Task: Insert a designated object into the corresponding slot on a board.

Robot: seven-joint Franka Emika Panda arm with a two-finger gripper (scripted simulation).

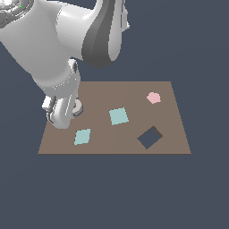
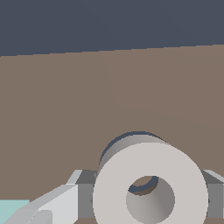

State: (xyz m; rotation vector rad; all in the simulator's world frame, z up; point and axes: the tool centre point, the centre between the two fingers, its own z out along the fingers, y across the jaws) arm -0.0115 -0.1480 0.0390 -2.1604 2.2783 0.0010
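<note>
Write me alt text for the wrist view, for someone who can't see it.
A pale grey ring-shaped piece with a round hole through it fills the lower foreground, sitting between the gripper fingers low over the flat brown board. A sliver of a teal shape shows at one corner, and dark blue-grey background lies beyond the board.

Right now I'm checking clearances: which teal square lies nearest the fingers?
The smaller teal square, toward the exterior view's left beside the fingers. The larger teal square sits mid-board, farther off.

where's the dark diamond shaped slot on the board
In the exterior view, the dark diamond-shaped slot sits toward the right front of the flat brown board, below the pink shape and right of the larger teal square.
</note>
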